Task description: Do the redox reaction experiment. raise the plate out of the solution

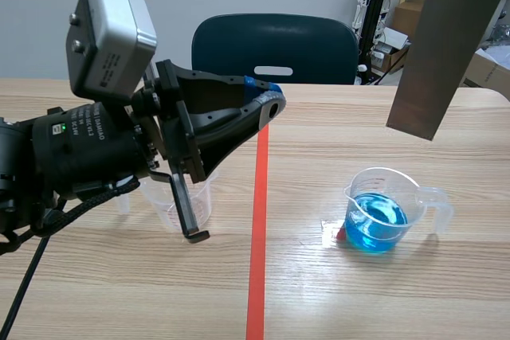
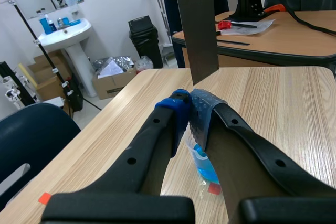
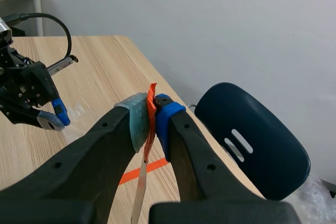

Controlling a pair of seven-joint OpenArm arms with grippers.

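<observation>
Fingers (image 3: 137,121) of my right gripper (image 3: 152,115) are clamped on the plate (image 1: 446,45) at its upper end, and it hangs tilted, high up, well clear of the beaker (image 1: 402,187) and its blue solution (image 1: 376,227). Lift looks done to me! The next move calls for a steady hold, so nothing drips onto the table (image 1: 358,300). My left gripper (image 2: 190,106) is closed on nothing, near the empty cup (image 1: 203,197).

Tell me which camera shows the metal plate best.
The scene view: the metal plate shows most of its broad grey face, hanging clear of the beaker. The left wrist view shows a narrower stretch of its face. The right wrist view shows it only edge-on, a thin strip pinched in the right gripper.
</observation>
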